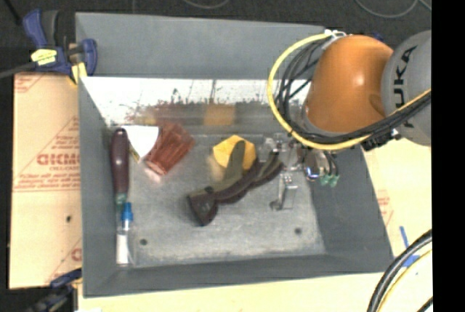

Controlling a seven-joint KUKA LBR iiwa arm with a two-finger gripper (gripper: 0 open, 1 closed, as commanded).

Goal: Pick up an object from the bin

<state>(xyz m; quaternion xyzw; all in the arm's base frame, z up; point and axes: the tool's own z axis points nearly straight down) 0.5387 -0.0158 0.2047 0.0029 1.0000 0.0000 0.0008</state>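
Spotted the end effector (pixel 285 190) down low in the right part of the bin (pixel 218 49), below the arm's orange cover (pixel 347 85). Honestly couldn't tell if released or clenched. Hung just beside the right end of a dark brown strap-like thing (pixel 240 187), which lay slantwise across the middle of the floor with its upper end against a yellow lump (pixel 234 152). Further left, noticed a red see-through block (pixel 168 147), a white wedge (pixel 143 139) and a maroon-handled tool (pixel 119 161) along the left wall.

block (pixel 234 153) yellow | ribbed chunk (pixel 168 148) left of block red | strap (pixel 236 189) under block dark brown | handle (pixel 119 158) way left of block maroon
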